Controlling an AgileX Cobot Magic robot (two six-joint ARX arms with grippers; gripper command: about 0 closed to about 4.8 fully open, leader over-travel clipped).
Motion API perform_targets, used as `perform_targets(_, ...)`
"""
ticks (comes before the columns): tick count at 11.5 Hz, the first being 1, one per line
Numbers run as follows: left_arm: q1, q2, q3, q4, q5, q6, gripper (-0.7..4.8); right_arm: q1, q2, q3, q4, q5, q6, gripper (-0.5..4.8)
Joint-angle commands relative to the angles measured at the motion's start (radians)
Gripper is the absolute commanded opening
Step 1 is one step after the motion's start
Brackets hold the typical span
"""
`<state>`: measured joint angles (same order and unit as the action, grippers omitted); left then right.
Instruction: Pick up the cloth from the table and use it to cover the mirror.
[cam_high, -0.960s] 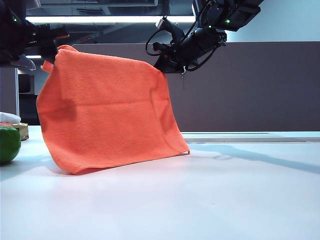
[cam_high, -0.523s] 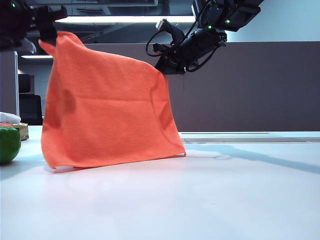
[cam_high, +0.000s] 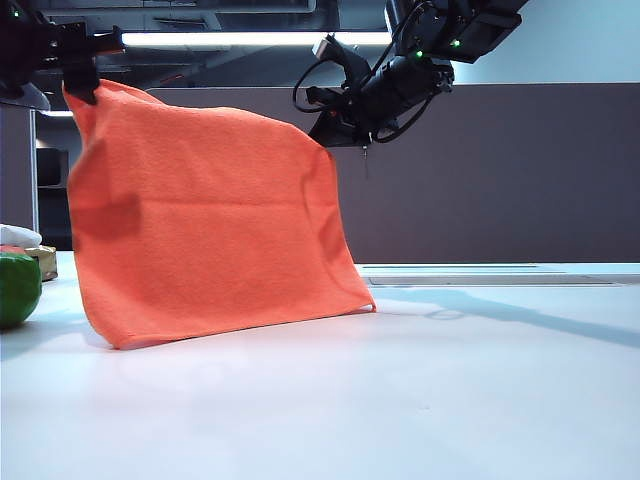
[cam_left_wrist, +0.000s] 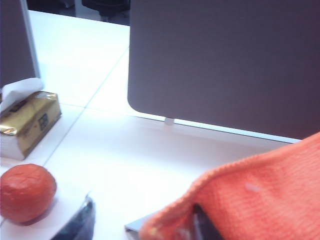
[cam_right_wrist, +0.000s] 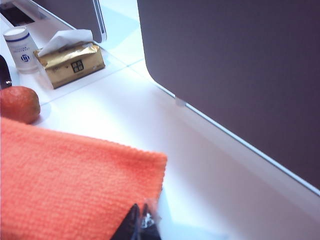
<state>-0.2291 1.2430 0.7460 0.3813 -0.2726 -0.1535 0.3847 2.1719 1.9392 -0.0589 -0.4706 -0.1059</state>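
The orange cloth (cam_high: 210, 210) hangs as a wide sheet, its lower edge resting on the white table (cam_high: 420, 400). My right gripper (cam_high: 335, 135) is shut on its upper right corner; the right wrist view shows the closed tips (cam_right_wrist: 142, 220) pinching the cloth (cam_right_wrist: 75, 180). My left gripper (cam_high: 80, 85) is at the upper left corner. Its jaws stand wide apart in the left wrist view (cam_left_wrist: 140, 230), with the cloth (cam_left_wrist: 260, 195) lying over one finger (cam_left_wrist: 205, 227). The mirror is hidden behind the cloth; only a thin grey edge (cam_left_wrist: 134, 226) peeks out below the corner.
A dark brown partition (cam_high: 500, 170) runs along the back of the table. At the left stand a round green object (cam_high: 15, 290), which looks orange-red in the wrist views (cam_left_wrist: 25, 192), a gold tissue pack (cam_left_wrist: 30, 122) and a small white bottle (cam_right_wrist: 19, 47).
My left gripper has carried the cloth's upper left corner up and then further left, spreading the sheet wider. The right gripper has kept still.
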Motion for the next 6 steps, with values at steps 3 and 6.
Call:
perform_targets(3,0.000,-0.005,0.004,0.016,0.031,0.003,2.47,0.000,-0.003,0.006,0.031,-0.052,0.005,1.32)
perform_targets(6,0.000,-0.005,0.004,0.017,0.034,0.003,2.47,0.001,-0.002,0.006,0.031,-0.063,0.008,0.91)
